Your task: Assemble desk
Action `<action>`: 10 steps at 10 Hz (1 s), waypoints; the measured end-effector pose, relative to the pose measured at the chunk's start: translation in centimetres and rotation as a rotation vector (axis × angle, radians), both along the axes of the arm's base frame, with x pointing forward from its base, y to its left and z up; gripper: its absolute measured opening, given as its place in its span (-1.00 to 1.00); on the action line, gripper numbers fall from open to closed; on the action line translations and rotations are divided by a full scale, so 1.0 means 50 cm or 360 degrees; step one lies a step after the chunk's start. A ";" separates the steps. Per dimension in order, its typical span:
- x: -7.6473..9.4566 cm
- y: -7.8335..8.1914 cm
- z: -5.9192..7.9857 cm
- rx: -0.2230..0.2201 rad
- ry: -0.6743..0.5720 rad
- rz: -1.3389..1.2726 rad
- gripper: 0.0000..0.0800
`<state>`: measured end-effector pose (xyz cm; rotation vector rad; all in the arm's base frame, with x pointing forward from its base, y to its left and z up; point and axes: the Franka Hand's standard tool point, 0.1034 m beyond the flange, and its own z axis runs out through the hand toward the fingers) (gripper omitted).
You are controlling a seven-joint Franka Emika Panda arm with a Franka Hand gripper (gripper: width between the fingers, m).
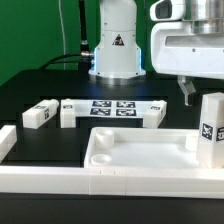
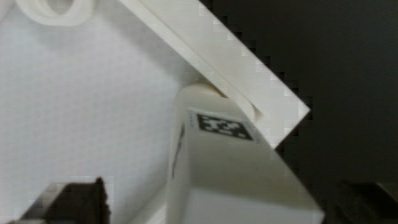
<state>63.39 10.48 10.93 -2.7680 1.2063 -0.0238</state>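
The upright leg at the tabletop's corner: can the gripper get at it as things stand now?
Probably yes. The gripper is open right above the upright leg, and the wrist view shows the leg between the two fingers. Nothing appears to stand in the way.

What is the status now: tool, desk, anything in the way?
Tool open, either side of upright leg, not gripping. Leg stands at tabletop corner. Three other legs lie aside, not in the way.
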 end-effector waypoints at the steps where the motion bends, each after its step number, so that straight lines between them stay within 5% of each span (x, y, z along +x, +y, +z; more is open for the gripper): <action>1: -0.001 0.002 -0.002 -0.0010 -0.0015 0.0154 0.60; 10: 0.005 0.000 0.004 -0.0124 -0.0124 0.1290 0.62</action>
